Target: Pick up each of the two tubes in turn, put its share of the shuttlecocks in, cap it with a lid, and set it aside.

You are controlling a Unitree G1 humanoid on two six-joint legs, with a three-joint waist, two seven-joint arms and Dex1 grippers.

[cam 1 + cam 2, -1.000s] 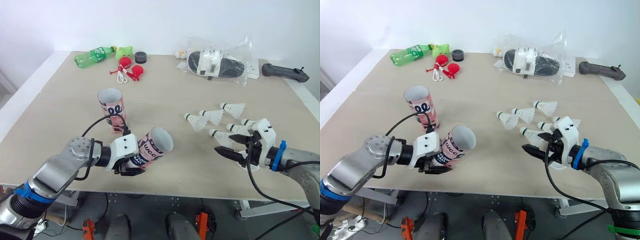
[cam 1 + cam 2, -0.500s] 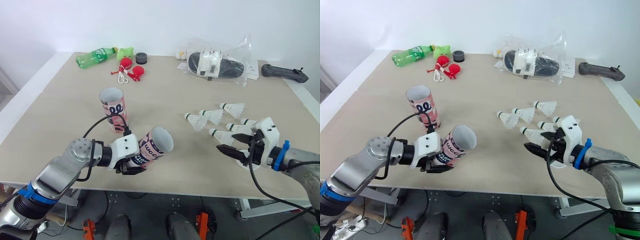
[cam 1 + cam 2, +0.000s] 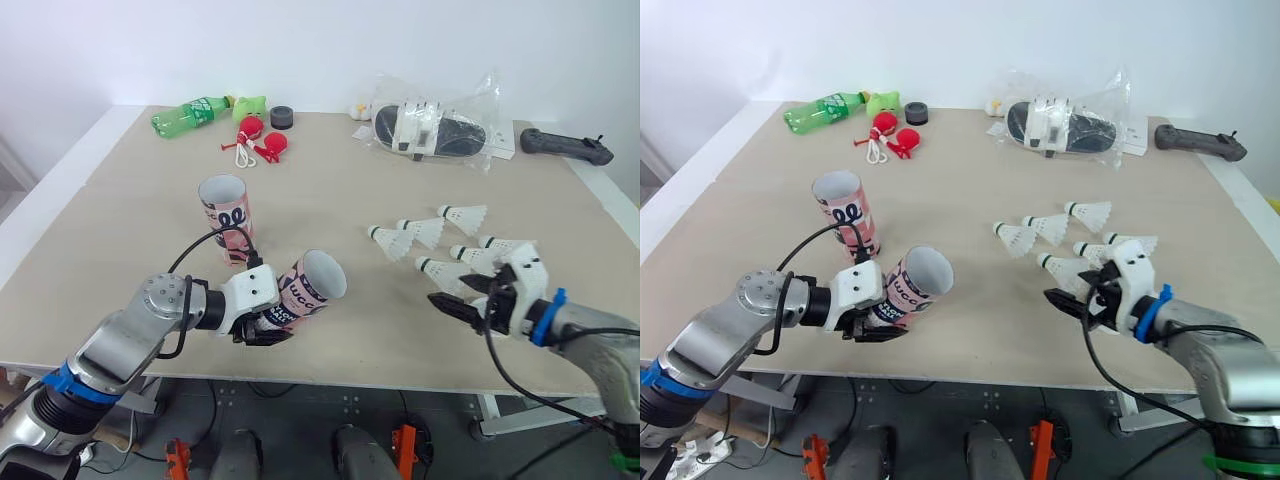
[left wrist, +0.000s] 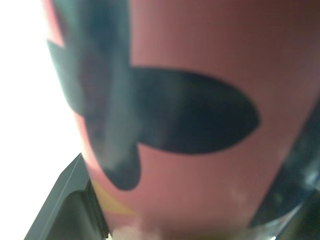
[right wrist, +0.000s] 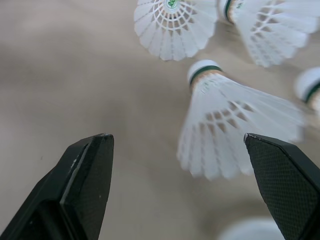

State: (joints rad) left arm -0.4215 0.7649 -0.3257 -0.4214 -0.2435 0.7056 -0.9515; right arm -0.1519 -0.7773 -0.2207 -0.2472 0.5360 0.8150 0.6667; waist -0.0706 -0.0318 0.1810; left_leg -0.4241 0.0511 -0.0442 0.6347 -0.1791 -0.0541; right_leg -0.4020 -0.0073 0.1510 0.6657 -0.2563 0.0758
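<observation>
Pink tube clamped tilted in left tool near worktop front edge, right tool fingers spread wide just beside a shuttlecock.

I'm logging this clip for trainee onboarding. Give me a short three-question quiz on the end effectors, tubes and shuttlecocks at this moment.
1. True or false: the left end effector grips the tilted tube, whose mouth is open.
2. The other tube is: A lying on its side; B standing upright, uncapped; C capped with a lid.
3. Fill in: the right end effector has its fingers ____, with a shuttlecock just ahead of them.
Key: 1 true; 2 B; 3 open.
</observation>
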